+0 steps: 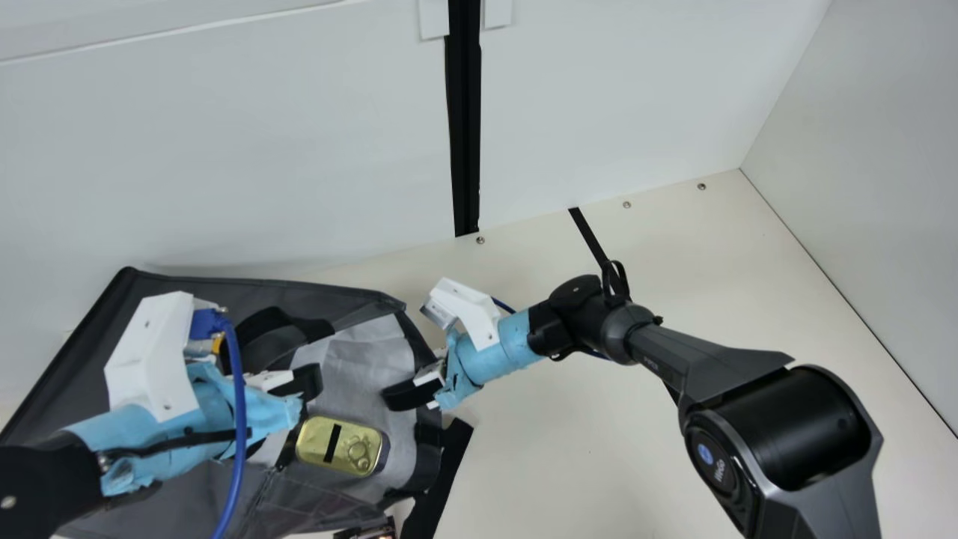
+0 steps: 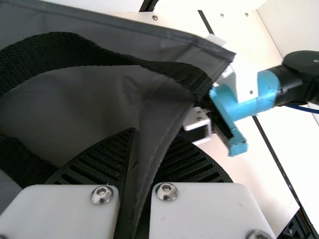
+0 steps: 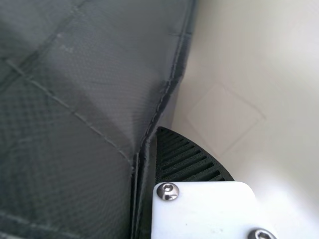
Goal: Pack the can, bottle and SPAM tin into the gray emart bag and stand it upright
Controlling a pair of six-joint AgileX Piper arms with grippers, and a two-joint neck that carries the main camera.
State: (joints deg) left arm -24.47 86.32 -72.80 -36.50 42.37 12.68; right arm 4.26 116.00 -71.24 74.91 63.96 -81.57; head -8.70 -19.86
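We are judging that this is the part where we open or lift the gray emart bag [image 1: 359, 346], getting it ready to stand up. Our left gripper [image 2: 145, 142] has its fingers squeezed close, with a fold of the bag between them, near the black strap [image 2: 75, 50]. Our right gripper [image 1: 397, 396] is at the bag's side, nipping its edge; cloth hides one finger, but the pinch looks tight. The SPAM tin [image 1: 338, 446] lies flat against the bag's gray cloth, near the left gripper. We can't tell if it is tucked in or just on top. Next, we think both grippers should hold on and lift gently together, so the tin doesn't slide out and the cloth doesn't slip.
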